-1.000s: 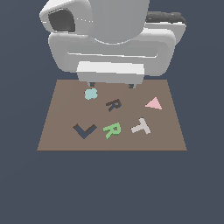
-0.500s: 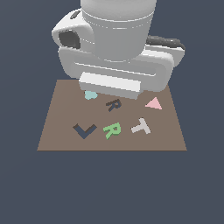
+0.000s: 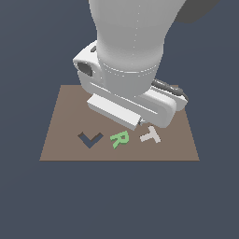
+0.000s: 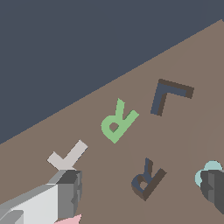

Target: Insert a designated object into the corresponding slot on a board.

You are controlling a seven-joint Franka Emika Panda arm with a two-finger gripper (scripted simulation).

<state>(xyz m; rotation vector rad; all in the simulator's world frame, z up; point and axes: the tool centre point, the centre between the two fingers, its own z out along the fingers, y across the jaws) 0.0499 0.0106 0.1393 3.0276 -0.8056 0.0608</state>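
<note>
The light-green R (image 3: 120, 138) lies flat on the brown board (image 3: 60, 140) near its front edge, between the dark blue chevron (image 3: 90, 138) and the pale grey T (image 3: 151, 135). In the wrist view the green R (image 4: 117, 122) lies apart from the dark R-shaped slot (image 4: 147, 179). My gripper (image 4: 142, 181) is open and empty above the board, its fingers (image 4: 70, 190) spread wide either side of the slot. In the exterior view the arm's hand (image 3: 130, 105) hides the slot and the fingers.
The wrist view also shows the chevron (image 4: 168, 96), the grey T (image 4: 68, 155), a corner of the pink triangle (image 4: 70, 220) and a pale teal piece (image 4: 209, 168) behind the other finger (image 4: 214, 186). The board's edge runs close behind the green R.
The arm has swung forward and lower over the board. It now covers the slot, the pink triangle and the teal piece in the exterior view. The shapes have not moved.
</note>
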